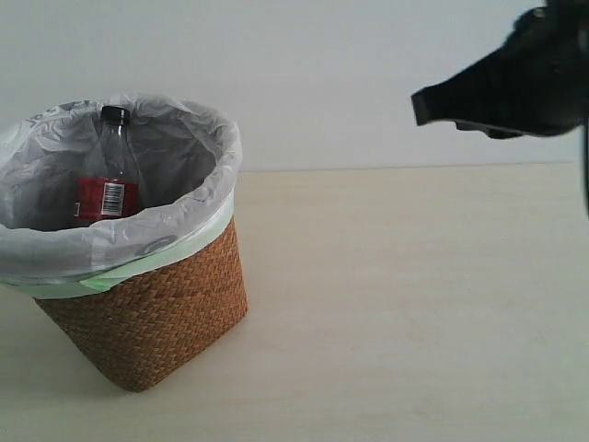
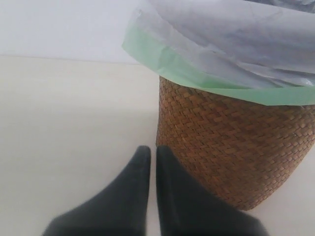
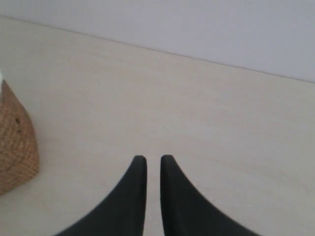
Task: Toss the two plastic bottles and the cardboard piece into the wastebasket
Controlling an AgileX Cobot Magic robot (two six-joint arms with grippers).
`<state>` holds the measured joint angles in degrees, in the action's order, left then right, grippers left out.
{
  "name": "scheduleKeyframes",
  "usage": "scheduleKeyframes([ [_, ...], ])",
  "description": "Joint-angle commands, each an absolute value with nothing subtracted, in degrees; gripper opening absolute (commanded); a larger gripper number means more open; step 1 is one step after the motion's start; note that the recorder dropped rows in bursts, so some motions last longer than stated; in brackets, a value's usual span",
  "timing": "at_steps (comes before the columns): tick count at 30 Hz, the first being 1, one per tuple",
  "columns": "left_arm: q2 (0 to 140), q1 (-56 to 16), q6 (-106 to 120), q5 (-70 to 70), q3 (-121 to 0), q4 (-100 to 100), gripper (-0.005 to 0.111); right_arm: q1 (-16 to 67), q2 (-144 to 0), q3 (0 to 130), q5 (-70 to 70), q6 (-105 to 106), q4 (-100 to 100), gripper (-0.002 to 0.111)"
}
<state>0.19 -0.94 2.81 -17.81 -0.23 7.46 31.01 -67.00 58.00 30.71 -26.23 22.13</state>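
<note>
The brown wicker wastebasket [image 1: 156, 322] stands at the left of the exterior view, lined with a white bag [image 1: 198, 124] with a pale green edge. The slim bottle [image 1: 110, 180] with black cap and red label stands upright inside it. The green-capped bottle and the cardboard piece are out of view. My right gripper [image 1: 425, 106] hangs high at the upper right, far from the basket; in its wrist view its fingers [image 3: 153, 160] are shut and empty. My left gripper [image 2: 153, 150] is shut and empty, well above the table beside the basket's wall [image 2: 236, 142].
A pale wooden table [image 1: 414, 304] stretches from the basket to the right edge, with a plain white wall behind it. A corner of the basket [image 3: 15, 142] shows in the right wrist view.
</note>
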Motion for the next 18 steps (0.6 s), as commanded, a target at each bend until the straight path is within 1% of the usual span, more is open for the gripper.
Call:
scheduleKeyframes([
  [1, 0.0, -0.9, 2.5, -17.7, 0.0, 7.3, 0.004, 30.8, -50.7, 45.4, 22.9, -28.8, 22.8, 0.007],
  [4, 0.0, -0.9, 2.5, -17.7, 0.0, 7.3, 0.004, 30.8, -39.6, 40.3, 22.6, -31.2, 22.8, 0.007],
  [7, 0.0, -0.9, 2.5, -17.7, 0.0, 7.3, 0.004, 30.8, -28.2, 37.0, 26.1, -36.9, 22.7, 0.007],
  [10, 0.0, -0.9, 2.5, -17.7, 0.0, 7.3, 0.004, 30.8, -18.8, 35.4, 29.4, -38.0, 22.7, 0.007],
  [14, 0.0, -0.9, 2.5, -17.7, 0.0, 7.3, 0.004, 30.8, -9.4, 33.9, 31.8, -38.0, 22.7, 0.007],
  [18, 0.0, -0.9, 2.5, -17.7, 0.0, 7.3, 0.004, 30.8, -4.6, 33.2, 38.3, -37.9, 22.6, 0.007],
])
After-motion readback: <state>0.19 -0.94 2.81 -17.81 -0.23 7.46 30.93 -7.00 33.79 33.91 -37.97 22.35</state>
